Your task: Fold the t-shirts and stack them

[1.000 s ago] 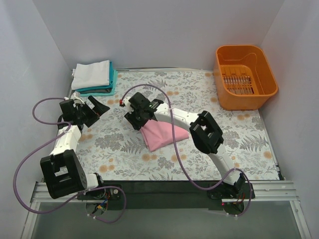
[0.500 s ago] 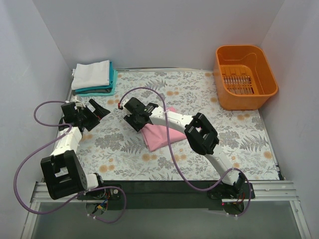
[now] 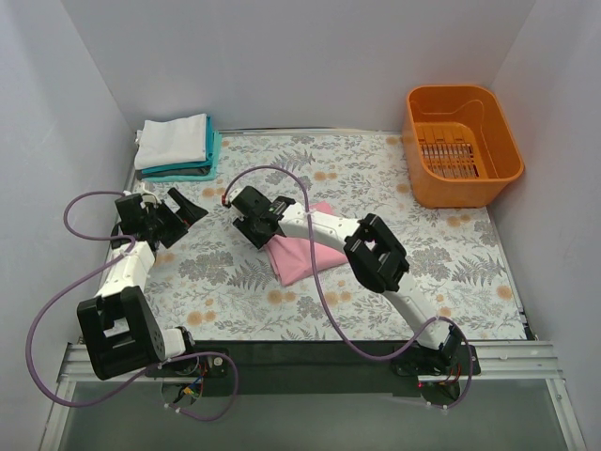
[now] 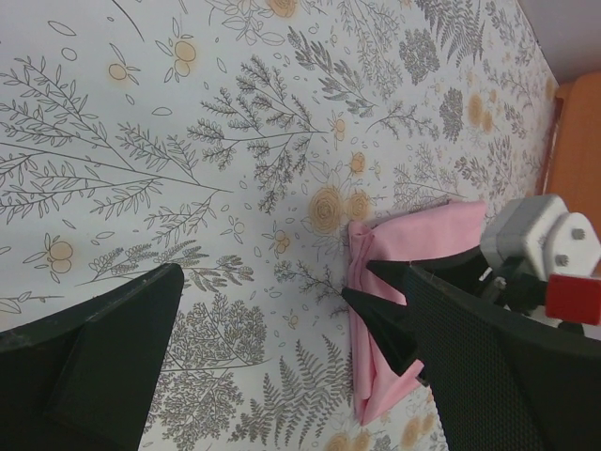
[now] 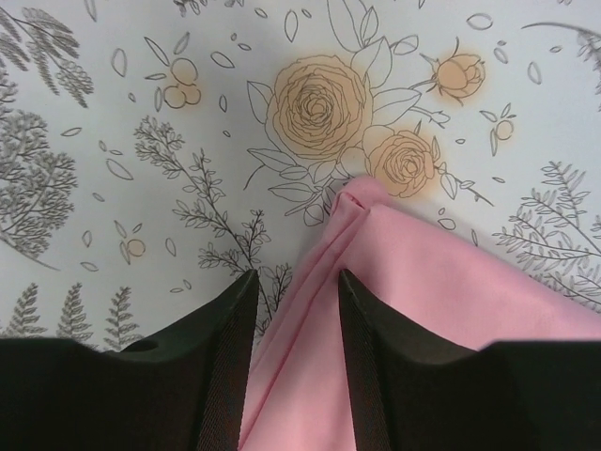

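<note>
The light pink t-shirt lies folded on the flowered table, near its middle. My right gripper is low at the shirt's left edge. In the right wrist view its fingers stand apart on either side of the pink folded edge, not pinching it; the gripper is closing. My left gripper is open and empty over the table's left side, pointing at the pink shirt. The white folded shirt lies on the teal one at the back left corner.
An orange plastic basket stands at the back right, and shows in the left wrist view. White walls close in the table on three sides. Purple cables loop from both arms.
My right gripper has dropped slightly and turned at the pink shirt's edge, its elbow following. The pink shirt and my left arm have hardly moved.
</note>
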You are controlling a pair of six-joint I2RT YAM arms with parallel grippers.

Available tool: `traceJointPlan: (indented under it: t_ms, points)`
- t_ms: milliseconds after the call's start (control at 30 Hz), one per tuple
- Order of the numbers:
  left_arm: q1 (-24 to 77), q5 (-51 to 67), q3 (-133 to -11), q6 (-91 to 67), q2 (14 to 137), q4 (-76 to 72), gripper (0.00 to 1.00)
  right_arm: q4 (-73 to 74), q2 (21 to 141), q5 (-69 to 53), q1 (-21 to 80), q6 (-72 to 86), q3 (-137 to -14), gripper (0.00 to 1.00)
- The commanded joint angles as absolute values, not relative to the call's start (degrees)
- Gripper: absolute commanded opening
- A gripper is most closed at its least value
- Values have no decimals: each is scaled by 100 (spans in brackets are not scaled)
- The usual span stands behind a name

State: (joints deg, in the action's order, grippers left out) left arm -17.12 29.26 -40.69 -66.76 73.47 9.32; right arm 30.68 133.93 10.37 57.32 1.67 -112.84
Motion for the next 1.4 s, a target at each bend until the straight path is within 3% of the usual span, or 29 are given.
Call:
traceJointPlan:
  t_ms: [0,133,167,300,533,667,967,1367]
  points:
    - [-1714,2935,-3982,-6592,7119,888,98,3076,13657,1029,5617,369,-11259,39]
    - [-1714,3050,-3938,-6601,7119,888,98,3076,13816,502,5502,457,-11171,30]
    - [-1714,3059,-3894,-6601,7102,888,98,3085,13851,414,5485,483,-11136,21]
    - [-1714,3348,-3675,-6635,7014,774,98,3137,14044,132,5292,598,-11136,1]
    - [-1398,3876,-2902,-7048,6855,-164,98,2831,13598,-1018,4633,896,-11461,1]
    - [-679,3692,-2637,-7224,7004,-877,98,2347,13289,-1765,4316,1291,-11443,1]
    - [684,3367,-3031,-7839,8621,-2547,98,1785,13297,-2478,3894,2021,-11417,1]
    - [1468,2566,-3805,-8665,10467,-3559,98,1266,13263,-2971,3437,2777,-11276,1]
